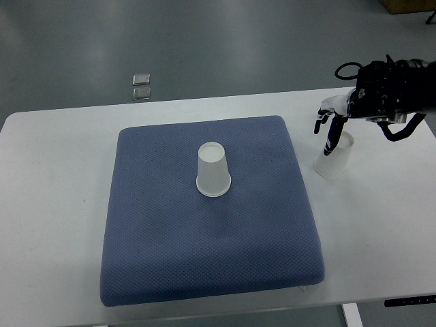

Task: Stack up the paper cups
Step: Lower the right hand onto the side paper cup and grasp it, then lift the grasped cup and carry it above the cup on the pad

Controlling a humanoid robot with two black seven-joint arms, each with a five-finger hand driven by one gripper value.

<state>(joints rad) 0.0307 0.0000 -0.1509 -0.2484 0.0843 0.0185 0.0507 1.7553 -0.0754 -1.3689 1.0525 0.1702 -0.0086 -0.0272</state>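
While our right arm reaches in from the three o'clock edge of the top view, our right hand point(332, 126) hangs over the second paper cup point(334, 159), which stands upside down on the bare white table point(54, 204), just off the three o'clock side of the blue cushion point(204, 238). Our fingers point(332, 139) point downward, loosely spread, and at least one dark fingertip overlaps the cup's upturned base near its far rim. We cannot tell whether the fingers are actually pressing on the cup or only hovering against it; nothing is clearly clamped.

We see the first paper cup point(213, 170) also standing upside down, wide mouth on the fabric, a little toward twelve o'clock of the cushion's centre. It is well apart from the cup by our hand, with the cushion's three o'clock edge lying between them.

The cushion covers most of the table's middle, with bare tabletop showing on all sides of it. Beyond the table's twelve o'clock edge, on the grey floor point(204, 41), two small square metal plates point(142, 86) sit one behind the other, at about eleven o'clock from the cushion.
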